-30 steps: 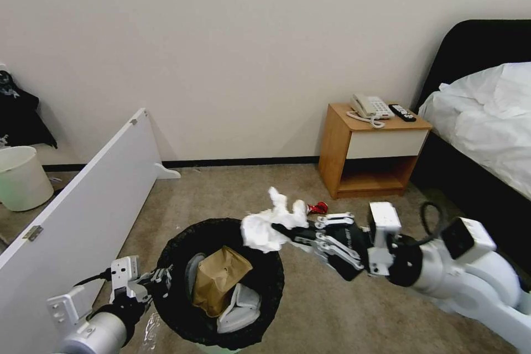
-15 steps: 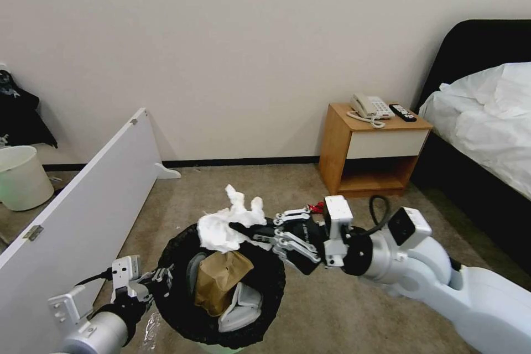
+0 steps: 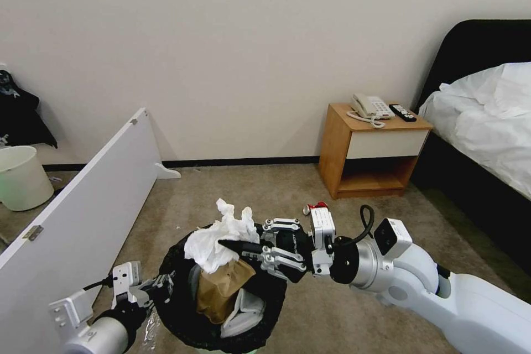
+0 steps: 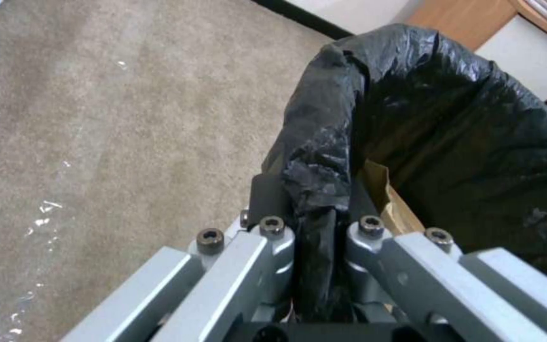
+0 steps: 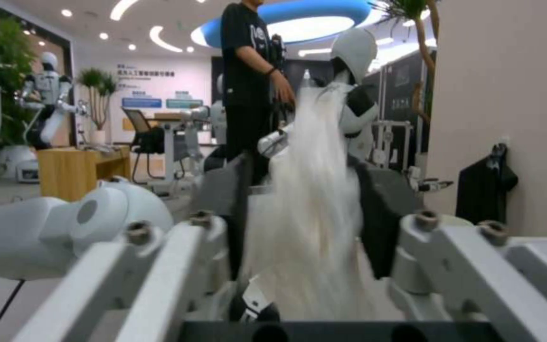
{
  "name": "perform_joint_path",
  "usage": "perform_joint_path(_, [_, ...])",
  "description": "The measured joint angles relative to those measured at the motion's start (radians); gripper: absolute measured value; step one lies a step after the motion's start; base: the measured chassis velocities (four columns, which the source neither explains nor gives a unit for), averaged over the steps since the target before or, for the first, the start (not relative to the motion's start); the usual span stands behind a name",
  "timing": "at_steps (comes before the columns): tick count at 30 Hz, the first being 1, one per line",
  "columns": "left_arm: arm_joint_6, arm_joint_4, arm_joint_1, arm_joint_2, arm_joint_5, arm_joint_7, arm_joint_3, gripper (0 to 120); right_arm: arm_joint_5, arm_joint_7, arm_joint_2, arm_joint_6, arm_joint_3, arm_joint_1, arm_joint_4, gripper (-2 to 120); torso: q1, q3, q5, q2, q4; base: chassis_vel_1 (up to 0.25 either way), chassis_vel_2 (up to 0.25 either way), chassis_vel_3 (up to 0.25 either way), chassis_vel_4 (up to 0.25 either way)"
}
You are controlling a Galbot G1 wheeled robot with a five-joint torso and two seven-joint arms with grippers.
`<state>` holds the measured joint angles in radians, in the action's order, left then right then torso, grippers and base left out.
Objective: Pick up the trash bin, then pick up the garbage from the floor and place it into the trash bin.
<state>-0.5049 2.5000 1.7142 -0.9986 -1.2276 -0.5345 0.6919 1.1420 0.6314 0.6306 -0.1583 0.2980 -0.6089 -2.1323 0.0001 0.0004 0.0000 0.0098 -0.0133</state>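
The right pincer (image 3: 232,246) is releasing a crumpled white tissue (image 3: 213,235) just above the open bin (image 3: 166,293), over a brown paper bag (image 3: 221,287) and a white slipper (image 3: 243,310) inside. The left pincer (image 4: 311,199) is clamped on the bin's black-bagged rim, holding it above the carpet (image 3: 332,315).
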Motion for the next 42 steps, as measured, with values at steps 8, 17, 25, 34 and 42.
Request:
perform_joint_path(8, [-0.001,0.000,-0.002,-0.001,0.000,-0.002,0.000,4,-0.004,-0.001,-0.012,0.000,-0.014,-0.017,-0.006,73,0.000,0.000,0.0000,0.000,0.0000,0.000,0.000,0.000,0.000])
perform_joint_path(17, [-0.002,0.000,-0.005,-0.001,0.000,-0.003,0.000,4,-0.005,-0.002,-0.013,0.000,-0.014,-0.017,-0.008,99,0.000,0.000,0.0000,0.000,0.0000,0.000,0.000,0.000,0.000])
perform_joint_path(25, [-0.002,0.000,-0.008,-0.004,-0.003,-0.007,-0.003,4,-0.005,-0.014,-0.013,-0.001,-0.033,-0.028,-0.009,100,0.000,0.000,0.0000,0.000,0.0002,0.000,0.000,0.000,0.000])
perform_joint_path(34, [-0.003,0.000,-0.002,-0.019,0.010,-0.004,-0.008,4,-0.124,-0.329,-0.085,0.002,-0.370,-0.326,0.014,100,0.000,0.000,0.0005,0.000,0.0001,0.000,0.000,0.000,0.000])
perform_joint_path(42, [-0.003,0.000,-0.005,-0.024,0.030,0.001,-0.009,4,-0.307,-0.473,-0.083,0.081,-0.837,-0.784,0.056,100,0.000,0.000,0.0001,0.000,-0.0002,0.000,0.000,0.000,0.000])
